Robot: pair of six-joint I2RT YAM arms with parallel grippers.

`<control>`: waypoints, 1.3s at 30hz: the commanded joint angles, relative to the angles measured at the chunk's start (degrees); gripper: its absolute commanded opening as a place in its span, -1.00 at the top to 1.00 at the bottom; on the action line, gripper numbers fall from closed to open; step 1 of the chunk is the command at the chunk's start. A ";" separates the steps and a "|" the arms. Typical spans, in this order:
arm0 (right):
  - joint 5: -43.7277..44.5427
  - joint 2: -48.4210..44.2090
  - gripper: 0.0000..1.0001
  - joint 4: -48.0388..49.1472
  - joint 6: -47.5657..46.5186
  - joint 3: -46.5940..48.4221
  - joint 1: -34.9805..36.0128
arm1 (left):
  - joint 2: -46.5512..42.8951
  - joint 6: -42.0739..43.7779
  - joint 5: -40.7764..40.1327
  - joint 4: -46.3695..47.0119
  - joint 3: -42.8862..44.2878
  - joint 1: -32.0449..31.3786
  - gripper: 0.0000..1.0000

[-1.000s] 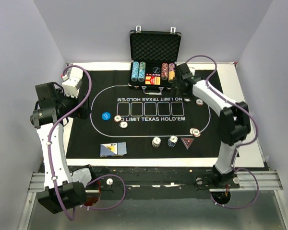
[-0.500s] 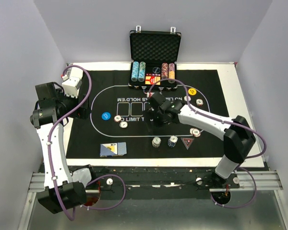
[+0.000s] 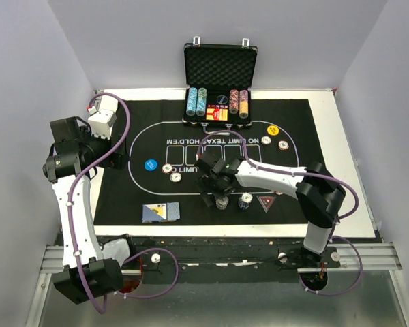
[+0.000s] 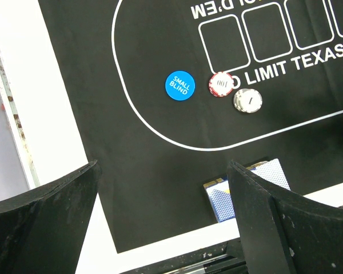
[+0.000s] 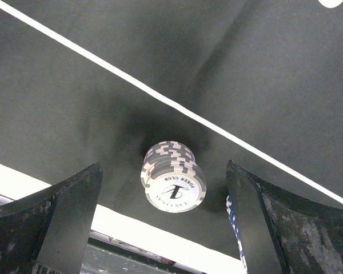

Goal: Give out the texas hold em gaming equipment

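Note:
My right gripper [image 3: 215, 194] is open and low over a white-and-grey chip stack [image 3: 221, 202] near the mat's front edge. In the right wrist view the stack [image 5: 173, 177] stands between my spread fingers [image 5: 63, 211], touching neither. A blue chip stack [image 3: 245, 201] and a red triangular marker [image 3: 265, 201] sit just to its right. My left gripper [image 3: 116, 161] is open and empty above the mat's left edge. The left wrist view shows the blue button [image 4: 179, 85], a red chip [image 4: 220, 84], a white chip [image 4: 247, 100] and the blue-backed card deck [image 4: 248, 191].
The open black case [image 3: 220, 82] with chip rows stands at the back centre. A yellow button [image 3: 273, 130] and two chips [image 3: 283, 144] lie at the mat's back right. The card deck [image 3: 160, 213] lies at the front left. The black mat [image 3: 123, 197] is bordered by white table.
My right arm has swung from beside the case at the back right down to the front centre, ending over the white chip stack. The left arm has not moved.

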 commanded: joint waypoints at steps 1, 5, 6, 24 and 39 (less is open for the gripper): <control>-0.01 0.54 -0.89 0.32 1.17 -1.55 0.31 | -0.86 0.29 0.20 -0.79 1.02 0.37 -0.98; -0.45 0.72 -0.78 1.20 1.70 -2.78 0.31 | -0.86 0.29 -0.06 -0.88 1.20 0.37 -0.98; -0.63 0.72 -0.74 1.47 1.79 -3.13 0.31 | -0.86 0.37 -0.06 -0.88 1.29 0.37 -0.98; 0.07 -1.74 0.03 1.12 3.55 -3.40 0.22 | -0.68 0.46 -0.41 -0.70 1.03 0.37 -0.98; 5.08 -6.48 0.14 -3.89 3.55 2.48 -1.62 | -0.86 0.55 -0.24 -0.70 0.85 0.37 -0.98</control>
